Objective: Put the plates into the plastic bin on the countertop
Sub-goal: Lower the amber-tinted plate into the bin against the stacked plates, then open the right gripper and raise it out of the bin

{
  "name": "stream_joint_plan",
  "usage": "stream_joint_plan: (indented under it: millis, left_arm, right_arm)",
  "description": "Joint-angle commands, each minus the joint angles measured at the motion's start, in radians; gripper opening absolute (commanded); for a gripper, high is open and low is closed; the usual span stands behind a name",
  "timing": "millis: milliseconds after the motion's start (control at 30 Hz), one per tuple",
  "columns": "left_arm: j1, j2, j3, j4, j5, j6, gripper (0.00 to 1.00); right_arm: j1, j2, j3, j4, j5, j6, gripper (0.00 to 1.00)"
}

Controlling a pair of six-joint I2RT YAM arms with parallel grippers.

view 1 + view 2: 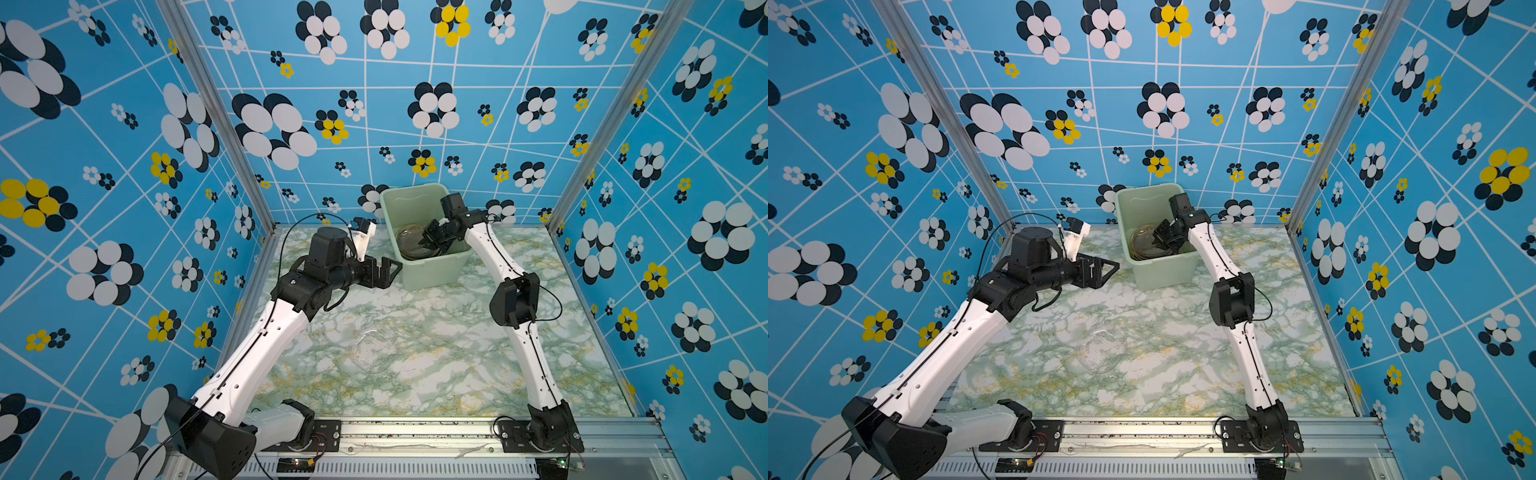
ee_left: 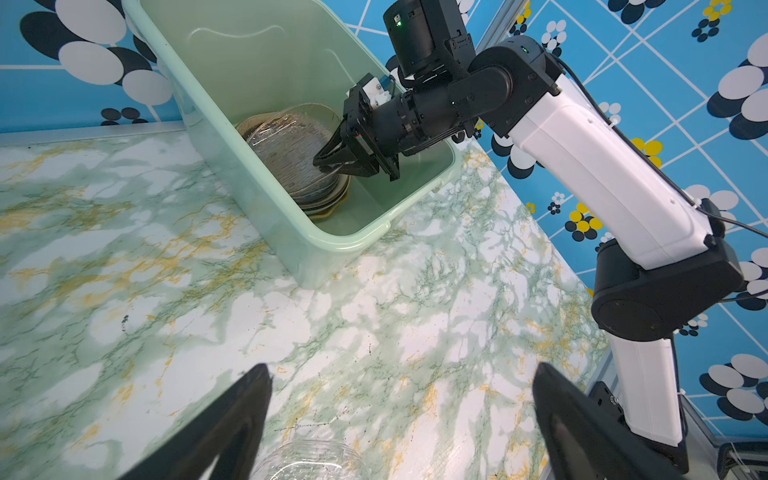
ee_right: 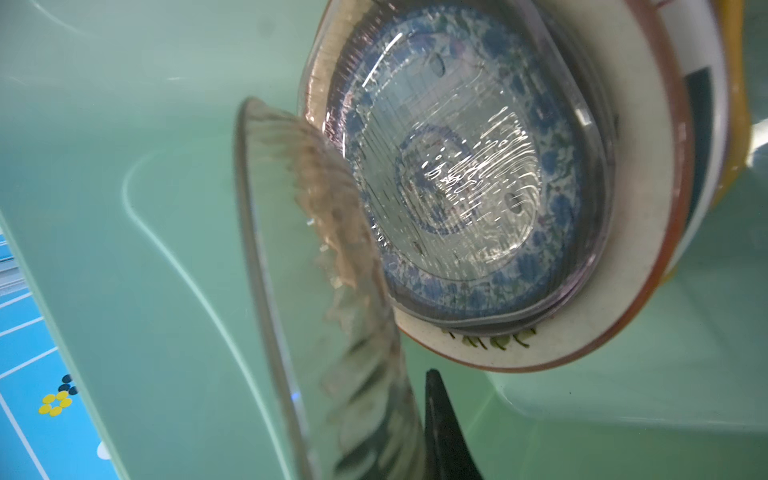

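Right fingers (image 2: pixel 332 160) clamp a ribbed plate (image 3: pixel 320 307) inside bin (image 2: pixel 353 245); left fingers (image 2: pixel 245 407) wide apart, clear plate (image 1: pixel 372 351) at 6 o'clock.

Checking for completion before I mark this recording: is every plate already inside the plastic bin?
No, a clear plate lies flat on the countertop, well outside the plastic bin.

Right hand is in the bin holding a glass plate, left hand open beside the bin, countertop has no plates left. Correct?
No: one clear plate lies on the countertop, seen in both top views. The rest holds: right hand in the bin holding a glass plate, left hand open beside it.
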Motion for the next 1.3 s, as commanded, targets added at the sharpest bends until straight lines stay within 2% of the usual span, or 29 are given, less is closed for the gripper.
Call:
stream_joint_plan:
  millis: [0,167,300,533,833,900,1100,1267]
  left_arm:
    - [-0.007,-0.005,0.022,-0.009,-0.02,0.023,0.99]
    - [-0.007,-0.006,0.026,-0.017,-0.03,0.021,0.99]
    - [-0.008,-0.011,0.032,-0.025,-0.041,0.024,0.99]
    - [-0.007,-0.018,0.032,-0.032,-0.06,0.024,0.99]
    - [-0.007,-0.012,0.027,-0.034,-0.069,0.023,0.99]
    - [-0.007,-0.011,0.022,-0.034,-0.069,0.021,0.99]
    - [-0.007,-0.009,0.023,-0.035,-0.07,0.026,0.99]
    - [-0.006,-0.011,0.021,-0.033,-0.073,0.025,0.99]
  right_arm:
    - [0.0,0.025,-0.002,0.039,0.016,0.029,0.02]
    - [0.0,0.036,-0.002,0.059,0.016,0.046,0.03]
    - [0.0,0.043,-0.005,0.068,0.019,0.061,0.09]
    - [0.001,0.044,-0.029,0.088,0.023,0.085,0.13]
    - [-0.002,0.046,-0.047,0.093,0.035,0.113,0.3]
    - [-0.002,0.042,-0.047,0.085,0.044,0.116,0.36]
    - [-0.002,0.017,-0.048,0.068,0.077,0.116,0.71]
    - [-0.003,-0.009,-0.049,0.073,0.078,0.129,0.85]
